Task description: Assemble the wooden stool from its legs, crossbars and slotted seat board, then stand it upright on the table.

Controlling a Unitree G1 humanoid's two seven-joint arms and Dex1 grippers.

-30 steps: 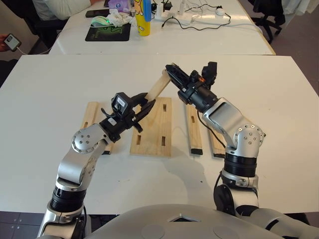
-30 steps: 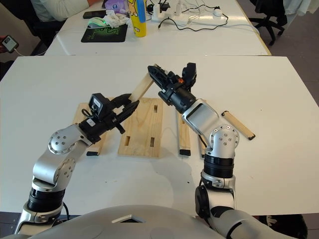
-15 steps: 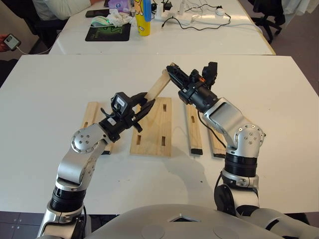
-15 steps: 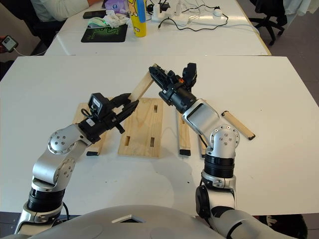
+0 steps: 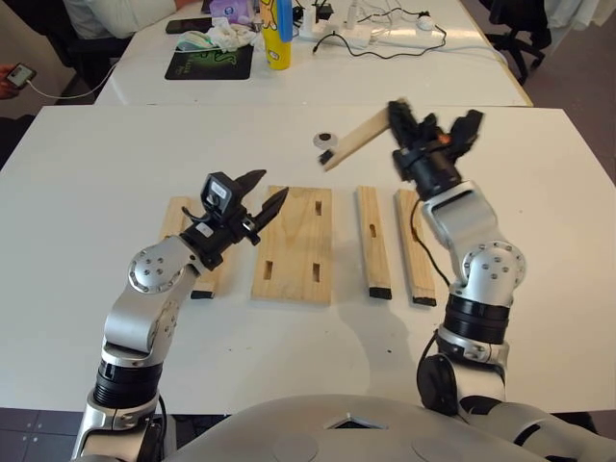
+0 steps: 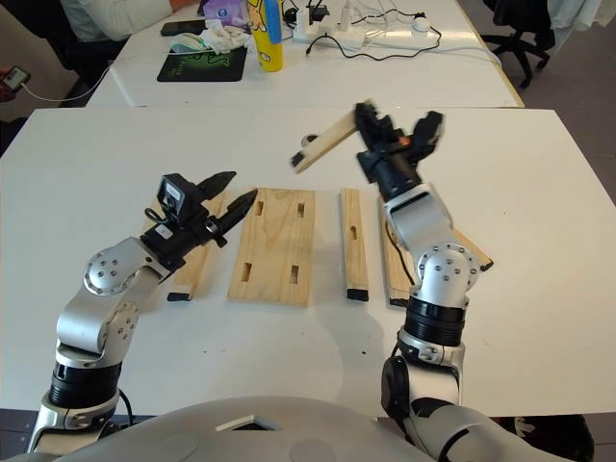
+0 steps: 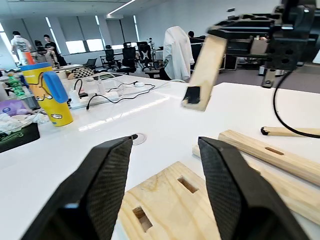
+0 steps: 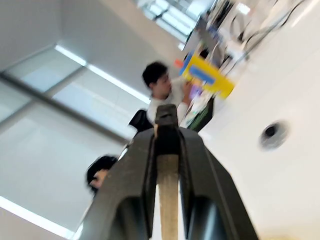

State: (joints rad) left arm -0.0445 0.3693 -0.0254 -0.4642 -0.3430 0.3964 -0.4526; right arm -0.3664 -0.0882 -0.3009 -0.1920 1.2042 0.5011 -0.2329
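- Right gripper [image 5: 398, 123] is pinching one end of a pale wooden leg with a dark end cap [image 5: 354, 141]. The leg is in the air and tilted, capped end lower, over the white table [image 5: 96, 164] beyond the board's far edge.
- Left gripper [image 5: 267, 187] has its fingers spread and holds nothing. It hovers well above the far-left corner of the flat pale wooden seat board with four slots [image 5: 294, 236].
- Two slotted wooden bars [image 5: 372, 239] [image 5: 412, 245] lie flat just right of the board, and another plank [image 5: 177, 217] lies under the left arm.
- Nothing is joined yet, so the task looks early.
- Step looks like leg to slot. Swing the leg near upright and square its end to one slot. Pin the board with the left gripper so it can't slide, then push straight down; a skewed entry would likely jam.
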